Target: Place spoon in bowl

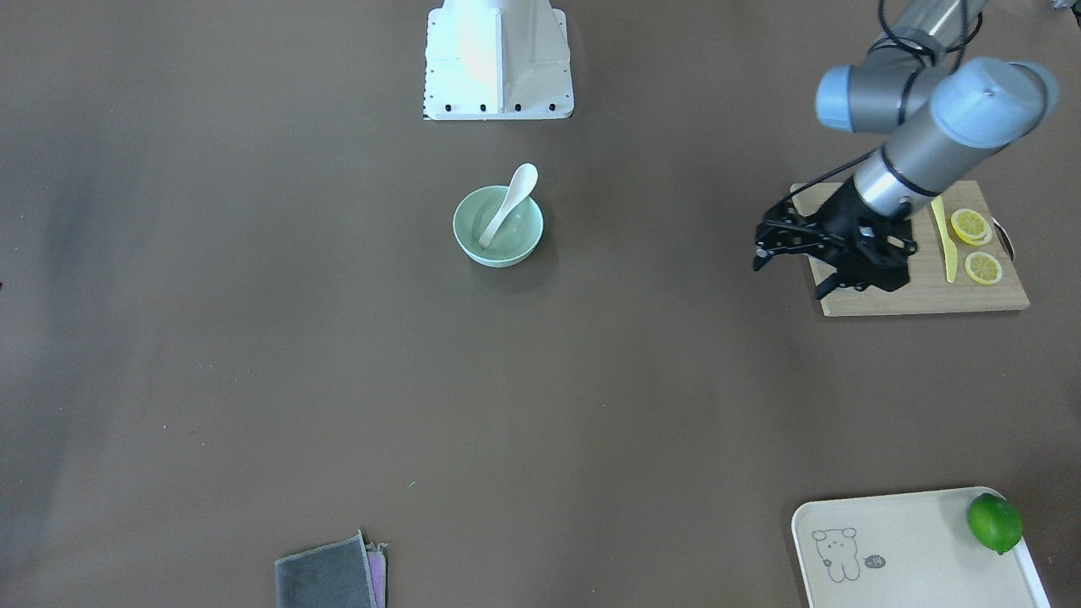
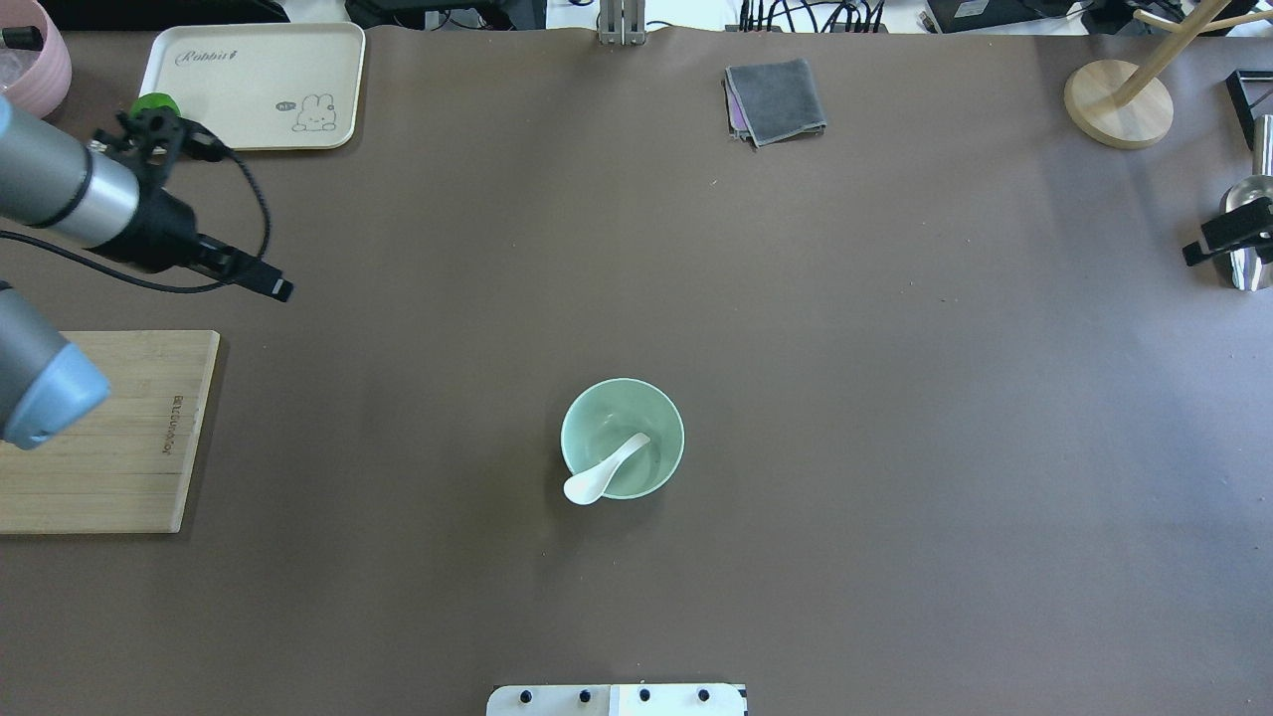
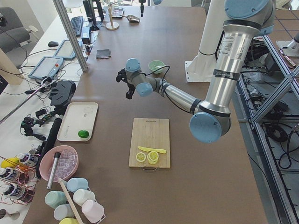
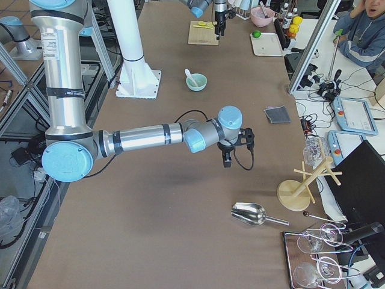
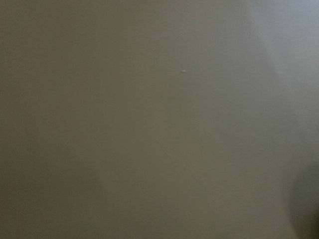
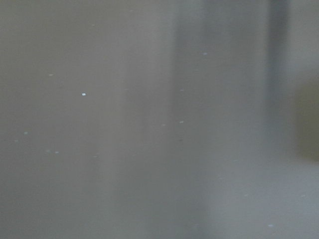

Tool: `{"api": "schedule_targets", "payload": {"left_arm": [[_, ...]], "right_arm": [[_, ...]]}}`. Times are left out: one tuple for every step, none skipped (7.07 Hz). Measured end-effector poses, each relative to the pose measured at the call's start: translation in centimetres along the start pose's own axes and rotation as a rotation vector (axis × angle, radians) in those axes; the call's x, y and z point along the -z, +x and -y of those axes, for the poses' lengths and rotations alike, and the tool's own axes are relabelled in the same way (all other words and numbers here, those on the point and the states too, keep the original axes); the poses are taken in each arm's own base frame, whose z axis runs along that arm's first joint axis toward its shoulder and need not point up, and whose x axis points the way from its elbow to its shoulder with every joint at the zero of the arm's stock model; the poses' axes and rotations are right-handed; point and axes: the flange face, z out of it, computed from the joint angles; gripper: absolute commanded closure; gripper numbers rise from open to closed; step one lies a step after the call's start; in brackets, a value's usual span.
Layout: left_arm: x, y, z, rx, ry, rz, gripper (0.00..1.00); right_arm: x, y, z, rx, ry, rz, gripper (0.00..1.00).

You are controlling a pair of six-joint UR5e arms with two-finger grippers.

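Spoon (image 4: 189, 76) leaning in bowl (image 4: 197, 84), right tool (image 4: 227, 161) well apart

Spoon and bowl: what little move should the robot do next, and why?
Probably none. The spoon already leans inside the bowl, one end over the rim, and nothing holds it.

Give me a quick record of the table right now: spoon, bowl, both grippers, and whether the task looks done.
spoon: leaning in the bowl, one end past the rim on the robot's side
bowl: upright, mid-table
left gripper: open, empty, over bare table beside the cutting board
right gripper: far from the bowl; open
task: looks done
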Motion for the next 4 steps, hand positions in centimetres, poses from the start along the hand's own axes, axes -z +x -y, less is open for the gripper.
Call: {"api": "schedule_targets", "payload": {"left_arm": [[3.0,-6.5,-2.7,-0.038,0.001,0.030,0.02],[5.6,-11.7,-5.6,-0.058,0.005,0.064,0.02],[7.6,-15.4,-8.6,-0.062,0.010,0.095,0.02],[9.5,-18.3,-11.3,-0.051,0.017,0.123,0.02]], "right_arm": [[0.7,4.7,0.1,0.031,0.006,-0.013,0.00],[1.3,8.0,-0.3,0.051,0.011,-0.023,0.00],[1.6,9.9,-1.0,0.060,0.014,-0.028,0.00],[1.7,11.1,-1.5,0.061,0.012,-0.030,0.00]]}}
